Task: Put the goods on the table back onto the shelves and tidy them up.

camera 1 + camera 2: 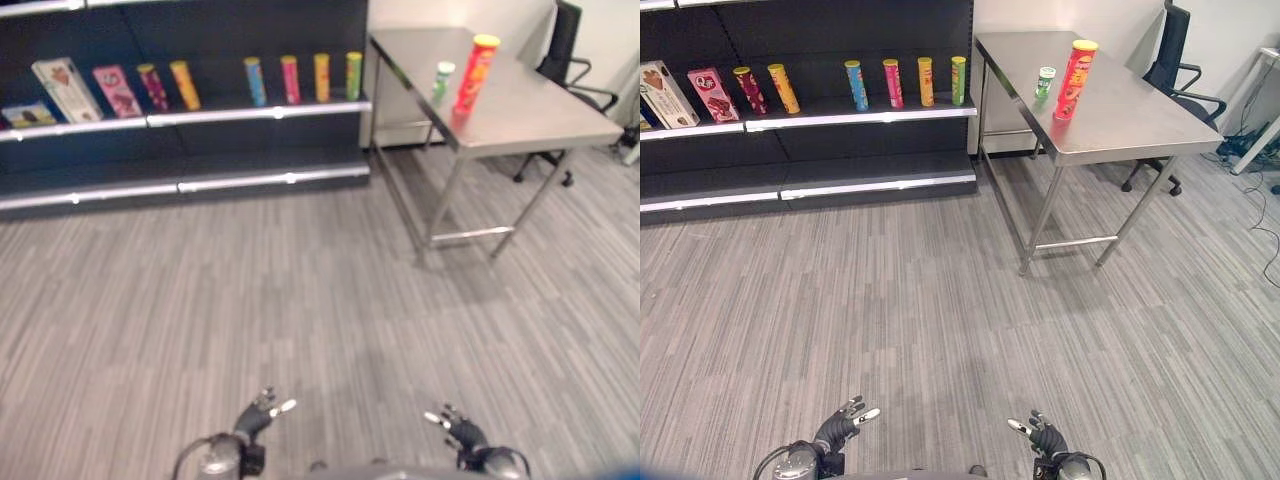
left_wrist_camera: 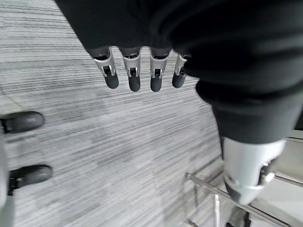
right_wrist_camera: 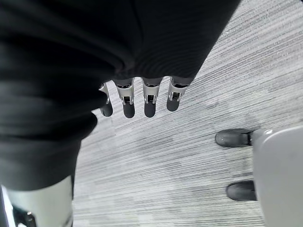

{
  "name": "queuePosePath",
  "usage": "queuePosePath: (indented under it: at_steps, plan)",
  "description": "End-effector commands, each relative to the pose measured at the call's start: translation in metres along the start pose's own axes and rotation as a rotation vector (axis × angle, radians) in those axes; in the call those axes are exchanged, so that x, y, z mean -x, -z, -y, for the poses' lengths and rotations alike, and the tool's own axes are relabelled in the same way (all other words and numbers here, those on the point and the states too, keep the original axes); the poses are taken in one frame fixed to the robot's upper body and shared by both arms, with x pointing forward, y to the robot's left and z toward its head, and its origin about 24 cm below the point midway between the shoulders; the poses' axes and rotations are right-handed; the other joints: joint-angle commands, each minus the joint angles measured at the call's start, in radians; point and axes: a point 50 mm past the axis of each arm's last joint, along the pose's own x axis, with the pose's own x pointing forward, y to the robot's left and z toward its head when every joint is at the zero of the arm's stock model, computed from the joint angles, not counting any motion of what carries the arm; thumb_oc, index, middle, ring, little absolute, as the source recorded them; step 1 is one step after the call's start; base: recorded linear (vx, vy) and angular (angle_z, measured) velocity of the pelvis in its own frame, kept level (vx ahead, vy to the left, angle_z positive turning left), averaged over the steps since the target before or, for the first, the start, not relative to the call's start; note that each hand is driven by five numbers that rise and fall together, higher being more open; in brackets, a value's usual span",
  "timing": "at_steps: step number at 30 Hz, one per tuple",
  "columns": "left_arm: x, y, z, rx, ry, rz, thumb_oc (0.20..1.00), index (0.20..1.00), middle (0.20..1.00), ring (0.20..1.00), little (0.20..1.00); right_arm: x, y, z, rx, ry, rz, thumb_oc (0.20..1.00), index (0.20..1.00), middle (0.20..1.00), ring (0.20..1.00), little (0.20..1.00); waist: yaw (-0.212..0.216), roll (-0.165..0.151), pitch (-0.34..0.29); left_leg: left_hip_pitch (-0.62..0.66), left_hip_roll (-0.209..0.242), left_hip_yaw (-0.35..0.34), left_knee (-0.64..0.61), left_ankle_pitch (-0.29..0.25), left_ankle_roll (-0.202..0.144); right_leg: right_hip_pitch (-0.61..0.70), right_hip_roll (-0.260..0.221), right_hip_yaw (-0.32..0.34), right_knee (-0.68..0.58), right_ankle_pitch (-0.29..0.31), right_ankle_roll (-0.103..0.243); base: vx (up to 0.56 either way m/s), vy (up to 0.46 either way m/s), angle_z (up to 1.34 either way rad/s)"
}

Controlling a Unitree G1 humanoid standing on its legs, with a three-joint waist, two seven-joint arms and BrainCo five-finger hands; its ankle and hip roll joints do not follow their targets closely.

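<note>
Fingers (image 2: 134, 78) of the left hand (image 1: 843, 425) hang relaxed over the grey floor (image 1: 940, 320), holding nothing; the right hand (image 1: 1043, 436) is likewise slack and empty. Well ahead to the right, a steel tabletop (image 1: 1130, 105) carries a tall red can (image 1: 1075, 80) and a small green-and-white container (image 1: 1044, 82), standing just beside each other. Farther left, the dark shelves (image 1: 860, 110) hold upright colored cans (image 1: 902, 82) and tilted boxes (image 1: 712, 93); print is unreadable.

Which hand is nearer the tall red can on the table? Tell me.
Right. The right hand hangs low at the view's bottom, right of centre, more nearly under the tall red can on the steel table. The left hand hangs farther over to the left. Both are far off, open, empty.
</note>
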Motion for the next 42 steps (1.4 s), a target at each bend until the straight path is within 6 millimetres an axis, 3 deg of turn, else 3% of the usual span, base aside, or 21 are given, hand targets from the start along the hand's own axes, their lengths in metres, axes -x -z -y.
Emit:
queuePosePath:
  at_steps: [1,2,4,7,9,12,14,17,18,21,23,25,27,30,32,35,38,41,42]
  plan:
    - [-0.007,-0.014,0.014,-0.003,0.045,0.054,1.000,1.000,1.000,1.000,1.000,0.002,-0.016,0.013,-0.026,0.037,0.090,1.000,1.000,1.000,1.000,1.000,-0.007,-0.012,0.036,-0.063,0.086,-0.028,0.253,0.100,-0.101,0.006,-0.043,-0.005,0.000,0.109,0.043,0.10,-0.121,0.34]
    - [-0.007,-0.010,0.012,0.004,0.039,0.040,1.000,1.000,1.000,1.000,1.000,0.001,-0.019,0.008,-0.036,0.027,0.109,1.000,1.000,1.000,1.000,1.000,0.001,-0.028,0.051,-0.100,0.115,-0.021,0.265,0.076,-0.107,0.031,-0.047,0.019,0.000,0.099,0.039,0.19,-0.047,0.21]
    - [-0.006,-0.007,0.010,-0.001,0.038,0.021,1.000,1.000,1.000,1.000,1.000,-0.001,-0.022,0.004,-0.055,0.018,0.120,1.000,1.000,1.000,1.000,1.000,0.011,-0.020,0.045,-0.119,0.132,0.000,0.114,0.065,-0.077,0.048,-0.035,0.033,0.000,0.089,0.033,0.27,0.013,-0.10]
    - [-0.006,-0.003,0.008,-0.020,0.036,0.000,1.000,1.000,1.000,1.000,1.000,-0.002,-0.033,0.001,-0.056,0.003,0.167,1.000,1.000,1.000,1.000,1.000,0.024,-0.015,0.044,-0.153,0.151,0.023,-0.119,0.106,-0.057,0.066,-0.028,0.056,0.000,0.085,0.029,0.26,0.058,0.02]
    - [-0.006,-0.004,0.004,-0.025,0.027,0.001,1.000,1.000,1.000,1.000,1.000,-0.003,-0.043,0.000,-0.062,0.001,0.202,1.000,1.000,1.000,1.000,1.000,0.027,-0.013,0.041,-0.200,0.151,0.024,-0.144,0.084,-0.052,0.080,-0.026,0.070,0.000,0.073,0.019,0.31,0.070,-0.01]
    - [-0.003,0.000,0.002,0.008,0.012,-0.002,1.000,1.000,1.000,1.000,1.000,-0.003,-0.049,0.001,-0.033,-0.001,0.216,1.000,1.000,1.000,1.000,1.000,0.050,-0.001,0.026,-0.208,0.139,0.018,-0.144,0.093,-0.057,0.109,-0.034,0.082,0.000,0.074,0.014,0.36,0.114,-0.32]
    - [0.003,0.013,-0.002,0.037,-0.009,-0.032,1.000,1.000,1.000,1.000,1.000,-0.004,-0.050,0.002,-0.015,0.007,0.214,1.000,1.000,1.000,1.000,1.000,0.071,0.017,-0.012,-0.176,0.125,0.012,-0.144,0.141,-0.069,0.140,-0.071,0.099,0.015,0.108,0.009,0.48,0.254,-0.76]
    - [0.006,0.017,-0.003,0.025,-0.005,-0.038,1.000,1.000,1.000,1.000,1.000,-0.002,-0.053,0.004,-0.006,0.011,0.225,1.000,1.000,1.000,1.000,1.000,0.070,0.029,-0.036,-0.143,0.108,0.031,-0.144,0.147,-0.068,0.129,-0.107,0.077,0.114,0.121,0.011,0.39,0.260,-0.82]
    - [0.008,0.018,-0.006,0.025,-0.013,-0.035,1.000,1.000,1.000,1.000,1.000,0.000,-0.053,0.008,-0.001,0.020,0.226,1.000,1.000,1.000,1.000,1.000,0.067,0.047,-0.029,-0.073,0.092,0.039,-0.144,0.127,-0.061,0.098,-0.129,0.058,0.277,0.129,-0.002,0.36,0.279,-0.78]
    - [0.010,0.017,-0.008,0.049,-0.029,-0.015,1.000,1.000,1.000,1.000,1.000,0.004,-0.053,0.014,-0.009,0.037,0.249,1.000,1.000,1.000,1.000,1.000,0.036,0.110,0.025,0.037,0.094,0.021,-0.144,0.096,-0.041,-0.031,-0.087,0.043,0.578,0.099,-0.017,0.31,0.295,-0.28]
    - [0.011,0.014,-0.014,0.051,-0.052,0.002,1.000,1.000,1.000,1.000,1.000,0.005,-0.050,0.014,-0.006,0.034,0.237,1.000,1.000,1.000,1.000,1.000,0.027,0.116,0.056,0.081,0.090,0.017,-0.144,0.089,-0.035,-0.099,-0.076,0.027,0.653,0.071,-0.024,0.24,0.154,0.25]
    - [0.012,0.011,-0.013,0.056,-0.048,0.022,1.000,1.000,1.000,1.000,1.000,0.006,-0.046,0.017,0.003,0.041,0.223,1.000,1.000,1.000,1.000,1.000,0.025,0.096,0.059,0.105,0.070,0.014,-0.144,0.077,-0.039,-0.134,-0.099,0.004,0.531,0.040,-0.013,0.31,0.039,0.33]
    - [0.010,0.007,-0.012,0.058,-0.048,0.038,1.000,1.000,1.000,1.000,1.000,0.007,-0.043,0.018,0.004,0.045,0.214,1.000,1.000,1.000,1.000,1.000,0.015,0.090,0.060,0.111,0.062,0.004,-0.144,0.076,-0.041,-0.143,-0.092,-0.001,0.437,0.062,0.000,0.26,-0.053,0.01]
    - [0.011,0.002,-0.007,0.065,-0.026,0.068,1.000,1.000,1.000,1.000,1.000,0.009,-0.034,0.021,-0.001,0.058,0.184,1.000,1.000,1.000,1.000,1.000,-0.015,0.086,0.070,0.158,0.035,-0.029,-0.144,0.050,-0.037,-0.213,-0.069,-0.012,0.105,0.087,0.023,0.36,-0.047,0.27]
    - [0.009,-0.001,-0.007,0.053,-0.028,0.072,1.000,1.000,1.000,1.000,1.000,0.009,-0.031,0.023,0.002,0.066,0.174,1.000,1.000,1.000,1.000,1.000,-0.043,0.090,0.080,0.190,0.043,-0.040,-0.144,0.045,-0.039,-0.270,-0.063,-0.018,0.037,0.097,0.030,0.43,-0.048,0.34]
    - [0.007,0.000,-0.005,0.033,-0.020,0.056,1.000,1.000,1.000,1.000,1.000,0.010,-0.021,0.023,-0.018,0.075,0.143,1.000,1.000,1.000,1.000,1.000,-0.063,0.082,0.060,0.230,0.052,-0.031,-0.144,0.054,-0.043,-0.257,-0.061,-0.049,0.031,0.103,0.031,0.38,-0.120,0.52]
    - [0.003,-0.003,-0.001,0.004,-0.004,0.058,1.000,1.000,1.000,1.000,1.000,0.013,-0.003,0.033,-0.029,0.115,0.076,1.000,1.000,1.000,1.000,1.000,-0.087,0.072,0.019,0.275,0.088,-0.007,-0.143,0.110,-0.050,-0.194,-0.050,-0.045,0.006,0.129,0.036,0.42,-0.175,0.75]
    - [0.003,-0.010,-0.001,-0.012,0.005,0.081,1.000,1.000,1.000,1.000,1.000,0.015,-0.001,0.038,-0.026,0.124,0.064,1.000,1.000,1.000,1.000,1.000,-0.093,0.040,0.008,0.238,0.099,0.005,0.040,0.125,-0.075,-0.151,-0.057,-0.050,0.000,0.135,0.037,0.30,-0.195,0.44]
    - [0.003,-0.011,0.000,-0.002,0.004,0.085,1.000,1.000,1.000,1.000,1.000,0.015,-0.002,0.040,-0.029,0.128,0.071,1.000,1.000,1.000,1.000,1.000,-0.091,0.020,0.010,0.207,0.100,0.005,0.154,0.123,-0.080,-0.133,-0.070,-0.050,0.000,0.138,0.035,0.28,-0.224,-0.10]
